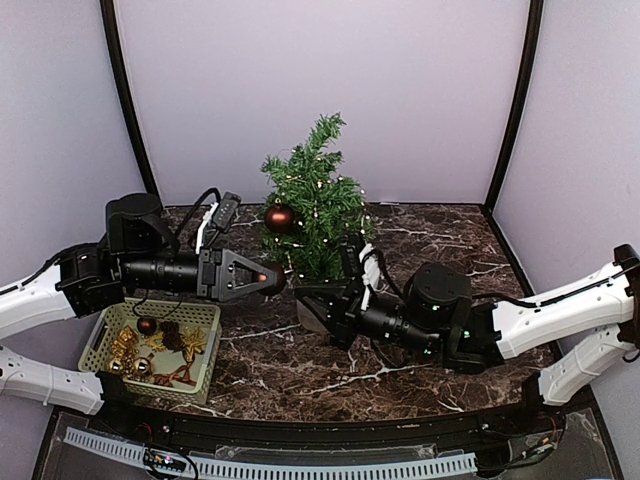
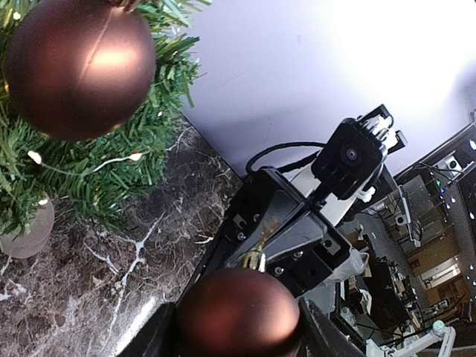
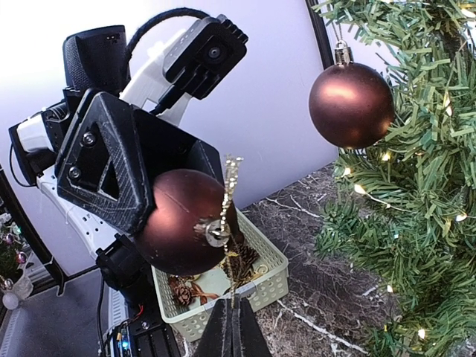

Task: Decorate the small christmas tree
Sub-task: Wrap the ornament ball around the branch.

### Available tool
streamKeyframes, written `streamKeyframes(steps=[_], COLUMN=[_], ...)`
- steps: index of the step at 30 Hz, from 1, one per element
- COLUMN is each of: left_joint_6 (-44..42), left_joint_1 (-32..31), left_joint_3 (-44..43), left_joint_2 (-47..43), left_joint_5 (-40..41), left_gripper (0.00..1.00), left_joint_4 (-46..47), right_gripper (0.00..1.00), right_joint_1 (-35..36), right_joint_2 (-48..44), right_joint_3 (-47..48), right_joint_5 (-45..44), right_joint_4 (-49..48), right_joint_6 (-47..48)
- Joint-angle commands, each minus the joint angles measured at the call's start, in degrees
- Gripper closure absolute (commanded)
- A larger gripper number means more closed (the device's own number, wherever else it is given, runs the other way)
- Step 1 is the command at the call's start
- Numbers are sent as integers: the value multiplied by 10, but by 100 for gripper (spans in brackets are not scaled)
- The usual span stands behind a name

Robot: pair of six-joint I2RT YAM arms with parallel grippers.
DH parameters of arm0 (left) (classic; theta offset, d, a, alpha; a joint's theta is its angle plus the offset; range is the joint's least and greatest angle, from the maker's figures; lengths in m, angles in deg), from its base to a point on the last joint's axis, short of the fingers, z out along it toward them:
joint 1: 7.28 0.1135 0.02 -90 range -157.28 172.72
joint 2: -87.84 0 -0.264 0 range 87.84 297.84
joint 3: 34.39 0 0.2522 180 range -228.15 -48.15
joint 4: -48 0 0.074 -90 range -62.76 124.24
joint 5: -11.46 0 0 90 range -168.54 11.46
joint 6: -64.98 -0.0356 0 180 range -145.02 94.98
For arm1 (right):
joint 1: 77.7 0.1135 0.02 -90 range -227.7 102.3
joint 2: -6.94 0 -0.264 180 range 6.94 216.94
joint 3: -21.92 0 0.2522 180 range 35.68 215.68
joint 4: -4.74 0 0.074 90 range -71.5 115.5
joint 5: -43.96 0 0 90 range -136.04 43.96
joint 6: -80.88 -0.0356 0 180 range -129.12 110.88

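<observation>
Brown matte bauble (image 3: 178,223) sits grasped in the left claw (image 1: 260,277), while the right claw (image 3: 232,327) is clenched on its gold cord (image 3: 230,186). The small christmas tree (image 1: 315,200) stands at twelve o'clock on the counter (image 1: 300,350), a second bauble (image 1: 279,218) hanging at its nine o'clock.

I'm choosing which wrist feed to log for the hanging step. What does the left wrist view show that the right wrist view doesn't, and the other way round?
Only the left wrist view shows the tree's round wooden base and the right arm's camera.

Only the right wrist view shows the basket; both show the gold loop, pinched by the shut right fingers.

Both show the small christmas tree, the hung bauble and the held bauble between the left fingers.
</observation>
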Motion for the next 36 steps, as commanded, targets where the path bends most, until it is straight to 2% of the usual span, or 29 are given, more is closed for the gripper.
streamKeyframes(steps=[1, 10, 16, 29, 36], left_joint_6=[14, 76, 122, 159, 152], left_joint_1=[-2, -2, -1, 8, 28], left_joint_3=[9, 49, 82, 115, 107], left_joint_2=[-15, -14, -15, 5, 1], left_joint_5=[45, 84, 88, 68, 70], left_gripper=[55, 54, 54, 54, 54], left_joint_4=[-26, -28, 12, 72, 28], right_gripper=[100, 100, 100, 100, 100], right_joint_1=[5, -30, -53, -63, -63], right_joint_2=[-15, 10, 22, 27, 29], right_joint_3=[-1, 14, 21, 22, 31], right_joint_5=[-19, 30, 62, 72, 64], right_joint_4=[-19, 40, 48, 99, 110], right_joint_6=[-16, -123, -161, -180, -181])
